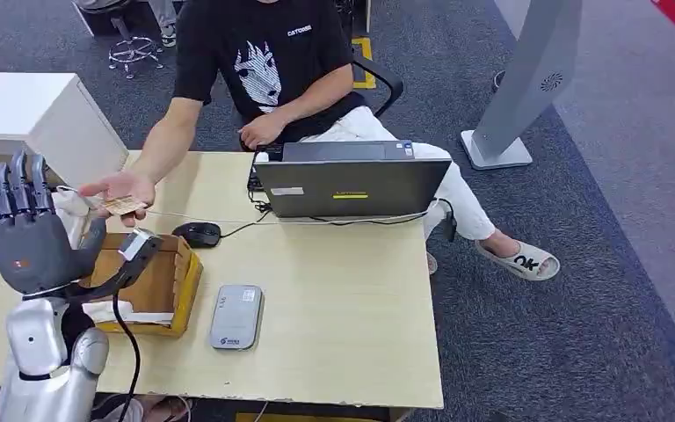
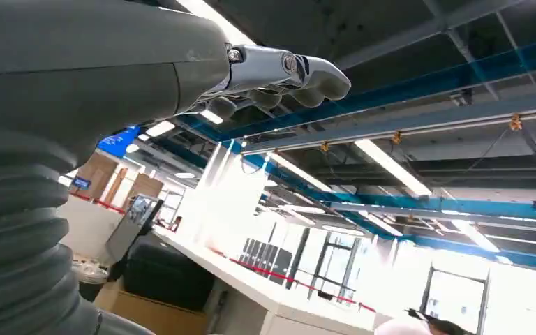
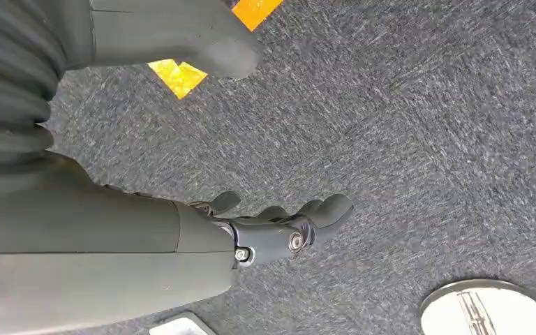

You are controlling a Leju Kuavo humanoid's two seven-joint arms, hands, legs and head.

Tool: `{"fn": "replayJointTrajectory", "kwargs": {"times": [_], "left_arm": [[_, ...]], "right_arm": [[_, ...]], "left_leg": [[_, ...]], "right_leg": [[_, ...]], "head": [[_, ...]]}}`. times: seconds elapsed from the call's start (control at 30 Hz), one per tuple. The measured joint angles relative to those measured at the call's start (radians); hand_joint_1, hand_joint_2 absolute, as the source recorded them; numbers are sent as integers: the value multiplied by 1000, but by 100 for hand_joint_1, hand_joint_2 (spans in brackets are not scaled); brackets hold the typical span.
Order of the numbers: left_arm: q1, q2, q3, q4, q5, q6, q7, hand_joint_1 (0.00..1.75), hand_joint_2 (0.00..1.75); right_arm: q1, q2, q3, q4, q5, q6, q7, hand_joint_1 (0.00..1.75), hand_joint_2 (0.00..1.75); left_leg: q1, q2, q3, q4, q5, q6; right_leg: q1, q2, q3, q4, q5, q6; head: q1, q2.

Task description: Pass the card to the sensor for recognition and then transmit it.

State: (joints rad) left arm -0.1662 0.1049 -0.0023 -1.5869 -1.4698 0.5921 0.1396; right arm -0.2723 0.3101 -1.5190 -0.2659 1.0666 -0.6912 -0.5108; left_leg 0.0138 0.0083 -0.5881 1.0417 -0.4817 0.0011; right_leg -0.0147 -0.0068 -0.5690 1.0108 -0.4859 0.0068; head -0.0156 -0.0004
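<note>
The card (image 1: 124,206) lies in a person's hand (image 1: 121,189), held palm-up over the far left part of the desk (image 1: 334,299). The left robot hand (image 1: 31,237) is raised just beside it, nearer the left edge, palm toward the person, fingers spread and upright, holding nothing; card and robot hand are close but apart. The left wrist view shows those fingers (image 2: 286,73) against a ceiling with blue beams and strip lights.

Below the card, a wooden box (image 1: 163,286) sits near the desk's left edge with white cloth or paper in it. The left hand's wrist camera is held above the box, its black cable trailing toward the near edge. A grey card reader (image 1: 235,316) lies flat just beside the box, toward the near edge. A black mouse (image 1: 197,233) sits behind the box, and an open laptop (image 1: 350,185) stands at the far edge, its back to the robot.

The person sits in a chair behind the desk, in a black T-shirt and white trousers. The floor is grey carpet (image 1: 580,290); a white cabinet (image 1: 35,114) stands off the far left corner and a grey kiosk stand (image 1: 527,88) to the far right.

The right robot hand (image 3: 279,227) hangs over the carpet, fingers loosely curled, holding nothing.
</note>
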Motion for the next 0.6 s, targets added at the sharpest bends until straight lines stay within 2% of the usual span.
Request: {"fn": "replayJointTrajectory", "kwargs": {"times": [0.4,0.5,0.6], "left_arm": [[33,-7,0,-36,49,3,-18,0,175],[92,-8,0,-78,29,18,-35,0,175],[208,-9,-4,-160,42,13,-39,0,175]], "right_arm": [[0,0,0,0,-30,0,-1,0,175],[1,0,0,0,-49,0,-3,0,175],[1,0,0,2,-87,0,-11,0,175]], "left_leg": [[0,0,0,0,0,0],[0,3,0,0,0,0],[0,5,0,0,-1,0]], "right_leg": [[0,0,0,0,0,0],[0,2,0,0,0,0],[0,5,-1,0,0,0]], "head": [[0,0],[0,0],[0,0]]}}
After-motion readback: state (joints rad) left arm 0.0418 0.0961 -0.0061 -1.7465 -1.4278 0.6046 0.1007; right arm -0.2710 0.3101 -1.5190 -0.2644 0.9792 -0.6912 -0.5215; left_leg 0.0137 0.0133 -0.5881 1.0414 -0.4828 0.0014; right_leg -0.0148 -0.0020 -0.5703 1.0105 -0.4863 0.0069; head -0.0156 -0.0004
